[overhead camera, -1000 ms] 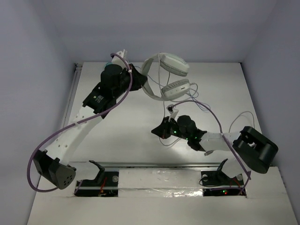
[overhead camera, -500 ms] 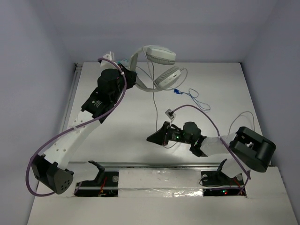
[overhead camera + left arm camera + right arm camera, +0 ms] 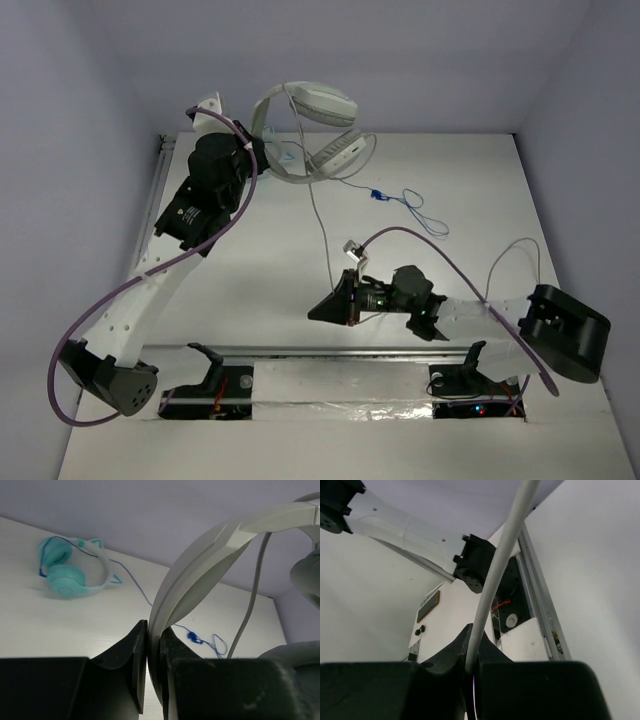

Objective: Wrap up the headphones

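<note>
The headphones are white, the wide headband a faintly creamy off-white, and their thin cable is pale grey. My left jaws and my right jaws are matt black. The smaller headphones are teal, and their lead ends in a bright blue plug. The tabletop is plain white and the walls are pale lilac-grey. My left arm and right arm are white with black joints, each trailing a purple hose.
</note>
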Available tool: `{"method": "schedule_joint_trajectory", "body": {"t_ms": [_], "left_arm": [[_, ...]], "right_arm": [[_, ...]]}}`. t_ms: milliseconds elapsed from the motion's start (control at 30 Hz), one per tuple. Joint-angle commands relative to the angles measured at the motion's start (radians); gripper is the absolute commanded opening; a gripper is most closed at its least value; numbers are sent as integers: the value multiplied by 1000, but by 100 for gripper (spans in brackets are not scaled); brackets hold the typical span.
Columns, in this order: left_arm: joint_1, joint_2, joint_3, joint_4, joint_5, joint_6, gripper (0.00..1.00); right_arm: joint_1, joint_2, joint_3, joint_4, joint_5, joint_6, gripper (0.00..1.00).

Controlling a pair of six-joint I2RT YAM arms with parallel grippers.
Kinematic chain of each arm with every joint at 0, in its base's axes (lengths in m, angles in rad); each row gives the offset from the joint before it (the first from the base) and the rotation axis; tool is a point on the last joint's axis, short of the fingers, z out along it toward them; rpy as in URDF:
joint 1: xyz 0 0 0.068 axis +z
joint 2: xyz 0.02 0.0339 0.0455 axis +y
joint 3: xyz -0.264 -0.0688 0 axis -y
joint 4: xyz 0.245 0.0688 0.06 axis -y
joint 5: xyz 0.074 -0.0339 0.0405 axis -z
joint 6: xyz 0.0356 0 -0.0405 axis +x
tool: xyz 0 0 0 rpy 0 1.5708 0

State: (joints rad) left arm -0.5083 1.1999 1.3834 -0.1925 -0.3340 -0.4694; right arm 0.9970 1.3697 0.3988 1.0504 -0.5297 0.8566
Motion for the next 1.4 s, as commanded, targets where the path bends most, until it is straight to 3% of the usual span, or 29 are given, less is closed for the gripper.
{"method": "schedule_joint_trajectory", "body": {"t_ms": [0,100,233,367,533,833,1167,1367], "left_arm": [[5,-36,40,56,-118,51,0],[5,-26,29,57,-192,89,0],[5,-16,11,53,-238,123,0],[14,-20,-4,30,-221,132,0],[14,-23,-38,-18,-191,161,0],[-44,9,-191,-105,-149,218,0],[-223,-8,-308,-200,-30,294,0],[-242,-51,-360,-200,79,305,0]], "right_arm": [[61,-111,74,-240,65,-93,8],[97,-177,87,-421,100,-119,8],[130,-243,75,-518,79,-114,8],[130,-349,72,-598,42,-114,0],[130,-463,232,-942,126,-185,0],[130,-377,650,-1507,414,-399,0],[130,-207,906,-1720,853,-557,0],[130,-144,945,-1727,1147,-606,0]]}}
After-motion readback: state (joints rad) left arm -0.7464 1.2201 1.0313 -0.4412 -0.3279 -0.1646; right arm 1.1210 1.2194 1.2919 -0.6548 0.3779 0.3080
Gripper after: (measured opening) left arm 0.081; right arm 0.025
